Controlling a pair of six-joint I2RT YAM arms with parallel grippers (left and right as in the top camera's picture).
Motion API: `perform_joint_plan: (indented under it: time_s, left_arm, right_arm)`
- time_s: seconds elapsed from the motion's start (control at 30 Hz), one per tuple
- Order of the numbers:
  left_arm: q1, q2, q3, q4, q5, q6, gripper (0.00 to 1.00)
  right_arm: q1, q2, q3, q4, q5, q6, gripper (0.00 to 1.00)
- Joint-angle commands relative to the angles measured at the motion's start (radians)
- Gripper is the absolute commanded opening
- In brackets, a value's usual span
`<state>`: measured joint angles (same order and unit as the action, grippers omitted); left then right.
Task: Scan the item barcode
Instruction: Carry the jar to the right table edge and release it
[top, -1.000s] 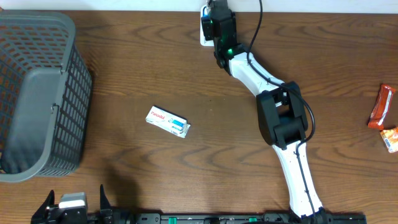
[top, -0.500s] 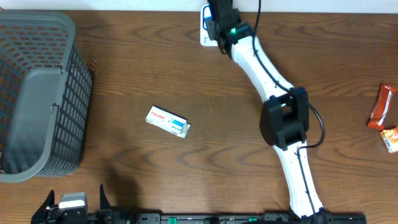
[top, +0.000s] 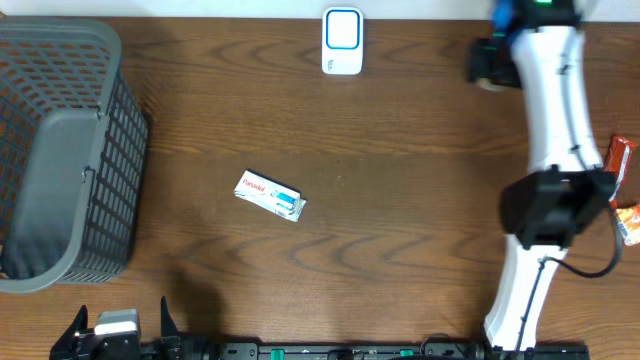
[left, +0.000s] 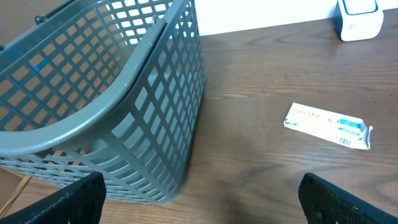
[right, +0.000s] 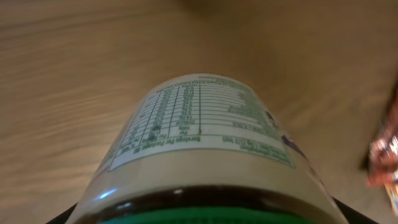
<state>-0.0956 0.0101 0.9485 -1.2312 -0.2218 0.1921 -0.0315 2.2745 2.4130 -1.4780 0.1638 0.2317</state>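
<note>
A brown bottle (right: 199, 137) with a green cap and a white printed label fills the right wrist view, and my right gripper (top: 489, 66) is shut on it at the table's far right, well to the right of the scanner. The white scanner (top: 342, 40) with a blue outline stands uncovered at the far edge, also showing as the scanner (left: 359, 17) in the left wrist view. My left gripper (left: 202, 211) is open and holds nothing, low at the near left by the basket. Its black fingertips (left: 59, 202) show at the frame's bottom corners.
A white medicine box (top: 270, 196) lies mid-table, seen too as the box (left: 328, 124). A grey mesh basket (top: 60, 150) stands at the left. An orange snack bar (top: 613, 172) and another packet (top: 628, 222) lie at the right edge beside my right arm.
My right arm has swung from over the scanner at the far middle to the far right, carrying the bottle. The scanner is now uncovered. The left arm has not moved.
</note>
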Motion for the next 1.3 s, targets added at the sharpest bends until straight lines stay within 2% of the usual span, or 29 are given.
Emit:
perform_joint_plan:
  time_s: [0.0,0.3,0.43,0.67,0.73,0.77,0.8,0.9,1.07,1.17,1.27]
  left_arm:
    - [-0.004,-0.007,-0.002,0.0,0.001,0.013,0.99]
    - [-0.004,-0.007,-0.002,0.0,0.001,0.013,0.99]
    - [-0.004,-0.007,-0.002,0.0,0.001,0.013,0.99]
    - [-0.004,-0.007,-0.002,0.0,0.001,0.013,0.99]
    - [-0.004,-0.007,-0.002,0.0,0.001,0.013,0.99]
    - [-0.004,-0.007,-0.002,0.0,0.001,0.013,0.99]
    - [-0.004,-0.007,-0.002,0.0,0.001,0.013,0.99]
    - [-0.004,-0.007,-0.002,0.0,0.001,0.013,0.99]
    - [-0.004,-0.007,-0.002,0.0,0.001,0.013,0.99]
    - [-0.004,-0.007,-0.002,0.0,0.001,0.013,0.99]
    - [-0.004,-0.007,-0.002,0.0,0.001,0.013,0.99]
  right_arm:
    - [-0.134,0.005,-0.112,0.038,-0.043,-0.006,0.61]
    - [-0.401,0.005,-0.392,0.267,-0.124,-0.016,0.6]
    - [-0.493,0.005,-0.454,0.355,-0.184,-0.016,0.64]
    - [-0.572,0.005,-0.502,0.402,-0.195,-0.014,0.62]
    - [-0.583,0.005,-0.499,0.4,-0.221,-0.006,0.84]
    - [-0.586,0.005,-0.491,0.393,-0.258,-0.008,0.97]
    - [-0.586,0.005,-0.479,0.382,-0.295,-0.008,0.99]
    - [-0.575,-0.007,-0.393,0.313,-0.41,-0.008,0.99]
    - [-0.507,-0.083,-0.185,0.171,-0.42,0.007,0.99]
    - [-0.408,-0.164,-0.112,0.113,-0.46,0.016,0.99]
    - [-0.243,-0.234,-0.11,0.097,-0.513,-0.091,0.99]
